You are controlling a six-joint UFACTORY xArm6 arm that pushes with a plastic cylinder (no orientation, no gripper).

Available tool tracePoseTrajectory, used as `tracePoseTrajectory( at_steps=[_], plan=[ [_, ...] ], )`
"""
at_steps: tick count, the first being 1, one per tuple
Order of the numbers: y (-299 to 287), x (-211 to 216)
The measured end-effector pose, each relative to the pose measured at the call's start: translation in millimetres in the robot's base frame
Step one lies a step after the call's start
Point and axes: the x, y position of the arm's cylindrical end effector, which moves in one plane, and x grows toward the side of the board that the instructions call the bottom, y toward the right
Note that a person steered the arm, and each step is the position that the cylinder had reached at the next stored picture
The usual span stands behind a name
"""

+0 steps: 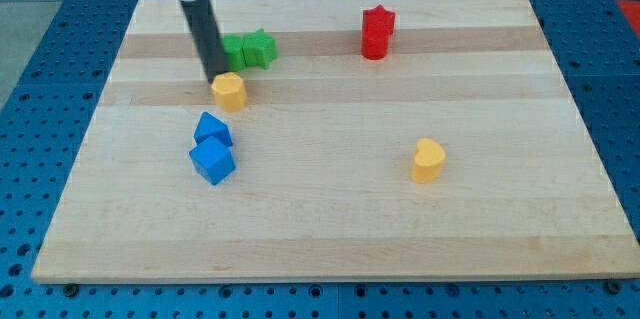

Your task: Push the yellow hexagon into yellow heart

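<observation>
The yellow hexagon (230, 90) sits on the wooden board at the view's upper left. My tip (216, 79) is right at the hexagon's upper-left edge, touching or nearly touching it. The yellow heart (428, 159) lies far off toward the view's right and a little lower, apart from every other block.
Two green blocks, one a star (260, 48) and one beside it (233, 52), lie just above the hexagon. Two blue blocks (212, 129) (212, 161) lie below it. A red star (379, 21) sits above a red block (375, 43) at the top right. The board's front edge (320, 277) borders a blue pegboard.
</observation>
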Motion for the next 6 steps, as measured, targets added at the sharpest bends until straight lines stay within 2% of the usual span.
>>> tracePoseTrajectory(
  at_steps=[1, 2, 4, 6],
  plan=[
    [29.1, 15.8],
    [20.8, 28.1],
    [-14.9, 26.1],
    [5.2, 70.3]
  ],
)
